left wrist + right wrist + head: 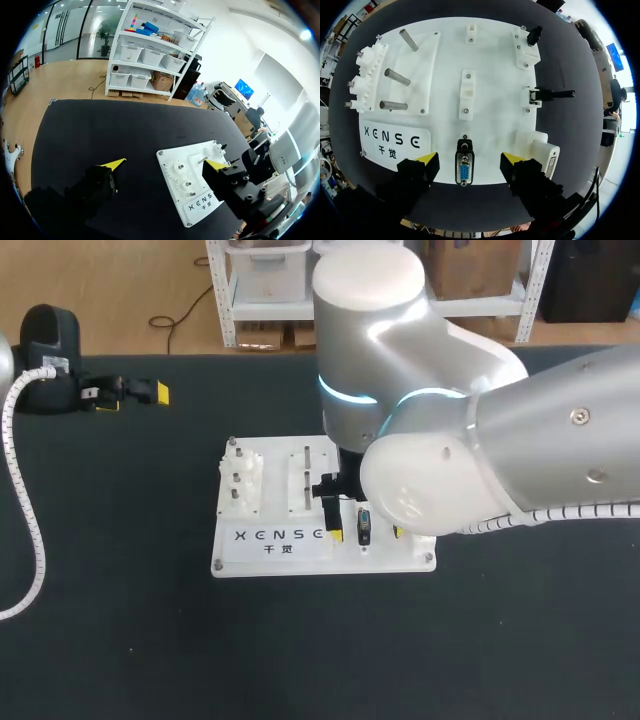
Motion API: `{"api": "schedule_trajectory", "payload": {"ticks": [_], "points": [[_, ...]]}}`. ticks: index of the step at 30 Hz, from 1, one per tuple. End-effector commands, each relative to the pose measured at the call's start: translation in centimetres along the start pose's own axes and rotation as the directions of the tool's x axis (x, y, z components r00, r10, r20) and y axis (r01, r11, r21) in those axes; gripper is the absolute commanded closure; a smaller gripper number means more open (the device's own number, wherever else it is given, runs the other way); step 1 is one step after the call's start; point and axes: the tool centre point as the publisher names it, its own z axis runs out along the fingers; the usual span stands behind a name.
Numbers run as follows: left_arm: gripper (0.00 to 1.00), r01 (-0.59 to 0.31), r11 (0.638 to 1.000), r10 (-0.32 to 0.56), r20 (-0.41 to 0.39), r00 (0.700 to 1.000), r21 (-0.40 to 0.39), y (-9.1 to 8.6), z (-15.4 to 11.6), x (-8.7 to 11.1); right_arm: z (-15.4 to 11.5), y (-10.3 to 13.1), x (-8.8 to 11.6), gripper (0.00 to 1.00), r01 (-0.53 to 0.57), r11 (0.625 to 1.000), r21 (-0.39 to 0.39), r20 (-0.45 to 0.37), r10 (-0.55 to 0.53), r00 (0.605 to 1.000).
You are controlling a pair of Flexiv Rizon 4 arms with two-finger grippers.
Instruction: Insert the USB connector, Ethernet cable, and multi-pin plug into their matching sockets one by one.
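The multi-pin plug [464,169], black with a blue face, lies on the white board [490,75] between the fingers of my right gripper [469,160]. Both yellow-tipped fingers [426,159] stand clear of its sides, so the gripper is open. In the head view the right gripper [366,534] hangs over the plug [363,524] near the front edge of the board [385,560]. A white multi-pin socket [543,152] sits just beside the right finger. Two black connectors [552,93] [534,35] sit at white blocks along the board's right edge. My left gripper [132,398] is open at the far left, holding nothing.
White gears [367,75] and three metal pegs [395,77] stand on the board's left part, behind a printed label [395,145]. In the left wrist view the left gripper [165,164] spans wide above the black table, with the board [195,200] ahead of it.
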Motion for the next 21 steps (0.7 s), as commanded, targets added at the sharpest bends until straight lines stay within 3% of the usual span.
{"api": "schedule_trajectory", "payload": {"ticks": [1, 4, 6, 12, 21], "points": [[0.00, 0.000, 1.000, 0.000, 0.000, 1.000, 0.000, 0.00, 0.00, 0.00, -0.26, 0.01, -0.05, 0.42, 0.000, 1.000, -0.003, 0.002, 0.000, 1.000], [0.00, 0.000, 1.000, 0.000, 0.000, 1.000, 0.000, 0.00, 0.00, 0.00, -0.31, 0.01, -0.08, 0.43, -0.002, 1.000, -0.004, 0.004, 0.002, 1.000], [0.00, 0.000, 1.000, 0.000, 0.000, 1.000, 0.000, 0.00, 0.00, 0.00, -0.33, -0.02, -0.11, 0.50, -0.005, 1.000, -0.006, 0.003, 0.005, 1.000], [0.00, 0.000, 1.000, 0.000, 0.000, 1.000, 0.000, 0.00, 0.00, 0.00, -0.36, -0.04, -0.14, 0.56, -0.006, 1.000, -0.014, -0.001, 0.006, 1.000], [0.00, 0.000, 1.000, 0.000, 0.000, 1.000, 0.000, 0.00, 0.00, 0.00, -0.05, -0.35, -0.56, 0.58, -0.005, 1.000, -0.013, -0.001, 0.005, 1.000]]}}
